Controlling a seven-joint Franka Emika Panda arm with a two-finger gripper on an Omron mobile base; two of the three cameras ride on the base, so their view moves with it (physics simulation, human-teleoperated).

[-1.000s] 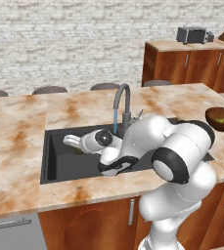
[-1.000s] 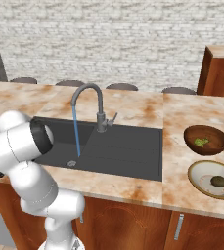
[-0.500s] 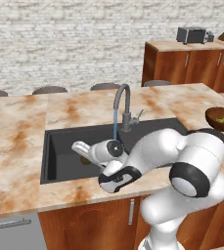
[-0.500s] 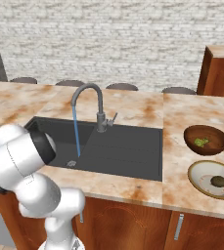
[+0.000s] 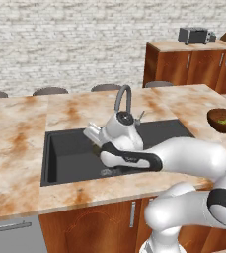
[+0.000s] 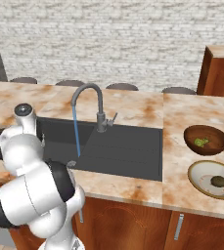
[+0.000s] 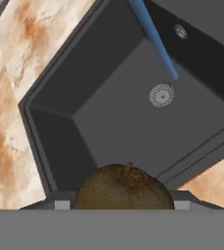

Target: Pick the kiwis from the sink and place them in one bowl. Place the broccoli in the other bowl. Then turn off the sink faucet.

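In the hand view my gripper [image 7: 122, 202] is shut on a brown kiwi [image 7: 124, 188], held above the dark-grey sink [image 7: 113, 117] with its round drain [image 7: 162, 94]. The faucet [image 6: 89, 97] runs a thin blue stream [image 6: 76, 132] into the basin. At the right of the counter, the cream bowl [image 6: 201, 168] holds another kiwi [image 6: 217, 181]. The dark brown bowl [image 6: 213, 134] behind it holds the yellow-green broccoli [image 6: 200, 142]. In the left base view my arm bends low over the sink [image 5: 65, 158], in front of the faucet [image 5: 124, 96].
Marble counter [image 5: 16, 143] surrounds the basin. Wooden cabinets [image 5: 193, 64] with a toaster [image 5: 194, 35] stand at the back right. Stool tops [image 6: 123, 87] line the counter's far edge. The faucet's side lever [image 6: 113, 118] points right.
My hand has come up from the sink floor with the kiwi, and the elbow has swung down and to the right. The bowls and faucet are unchanged.
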